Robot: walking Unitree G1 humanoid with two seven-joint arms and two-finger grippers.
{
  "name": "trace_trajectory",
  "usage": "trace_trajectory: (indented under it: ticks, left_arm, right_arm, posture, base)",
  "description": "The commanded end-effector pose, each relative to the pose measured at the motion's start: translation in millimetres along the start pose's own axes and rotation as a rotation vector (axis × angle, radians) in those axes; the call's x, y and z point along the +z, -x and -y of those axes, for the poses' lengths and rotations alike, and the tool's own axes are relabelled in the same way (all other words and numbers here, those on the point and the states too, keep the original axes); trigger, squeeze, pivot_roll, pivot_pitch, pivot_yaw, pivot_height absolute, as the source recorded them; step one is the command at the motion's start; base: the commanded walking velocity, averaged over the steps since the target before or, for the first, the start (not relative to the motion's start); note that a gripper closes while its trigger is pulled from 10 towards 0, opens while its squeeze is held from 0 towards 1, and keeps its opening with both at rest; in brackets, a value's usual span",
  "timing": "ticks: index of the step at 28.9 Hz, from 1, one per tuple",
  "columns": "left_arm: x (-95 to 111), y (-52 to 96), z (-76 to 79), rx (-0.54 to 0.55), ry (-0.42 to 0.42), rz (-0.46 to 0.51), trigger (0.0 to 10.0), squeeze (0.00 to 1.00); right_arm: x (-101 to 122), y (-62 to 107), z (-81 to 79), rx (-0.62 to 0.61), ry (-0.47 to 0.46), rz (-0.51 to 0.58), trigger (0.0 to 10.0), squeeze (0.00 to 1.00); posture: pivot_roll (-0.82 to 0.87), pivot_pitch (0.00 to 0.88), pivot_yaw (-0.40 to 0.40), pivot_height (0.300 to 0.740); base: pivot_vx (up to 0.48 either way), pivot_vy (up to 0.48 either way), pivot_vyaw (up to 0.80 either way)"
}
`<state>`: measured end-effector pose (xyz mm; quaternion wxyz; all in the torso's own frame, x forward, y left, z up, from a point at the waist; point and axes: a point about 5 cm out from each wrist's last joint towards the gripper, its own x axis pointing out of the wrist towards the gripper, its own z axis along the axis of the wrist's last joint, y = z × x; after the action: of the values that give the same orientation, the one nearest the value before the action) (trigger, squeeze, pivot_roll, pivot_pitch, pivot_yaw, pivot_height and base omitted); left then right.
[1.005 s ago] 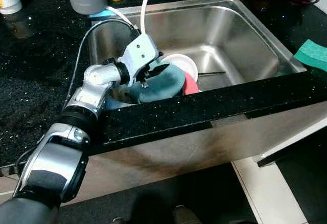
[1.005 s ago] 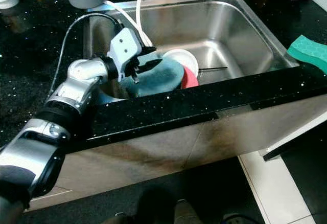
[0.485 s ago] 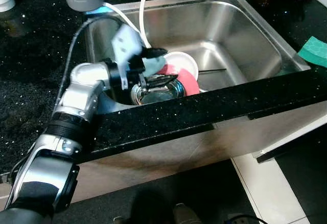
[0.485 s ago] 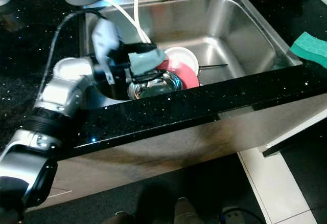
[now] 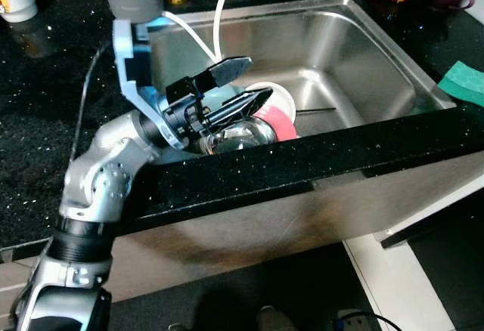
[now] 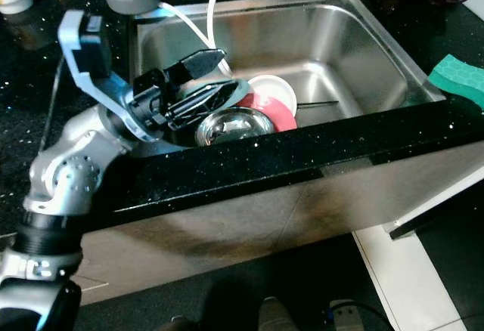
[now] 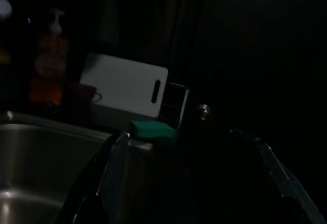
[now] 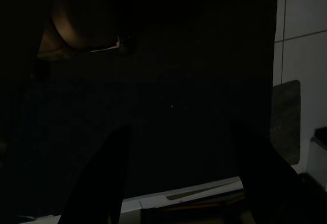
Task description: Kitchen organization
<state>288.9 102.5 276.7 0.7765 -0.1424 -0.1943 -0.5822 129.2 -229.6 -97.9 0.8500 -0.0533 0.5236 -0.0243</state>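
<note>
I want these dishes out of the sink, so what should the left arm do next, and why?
Probably lower the left gripper onto the rim of the steel bowl and close. Its fingers are spread with nothing between them, and it hovers over the dishes in the sink. The steel bowl lies nearest, beside the teal dish.

black counter (image 5: 45, 112), green sponge (image 5: 463, 83).

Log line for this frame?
left gripper: open, over sink | below: steel bowl, pink plate | right gripper: idle
</note>
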Motion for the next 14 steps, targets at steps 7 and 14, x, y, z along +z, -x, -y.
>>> trace_trajectory:
  ticks: [7, 14]
  left_arm:
    - [-19, 9.9, 25.1, 0.061, 0.12, -0.046, 10.0, 0.0]
    - [-61, 36.6, 56.0, -0.036, 0.241, -0.295, 10.0, 0.0]
  right_arm:
    - [-9, 0.8, -2.7, 0.008, -0.038, -0.033, 10.0, 0.0]
    - [-6, 0.2, -5.4, 0.014, -0.062, -0.023, 10.0, 0.0]
  posture:
    - [0.0, 0.085, 0.013, 0.74]
    - [0.01, 0.043, 0.023, 0.74]
  base:
    - [0.0, 0.0, 0.0]
    - [0.0, 0.0, 0.0]
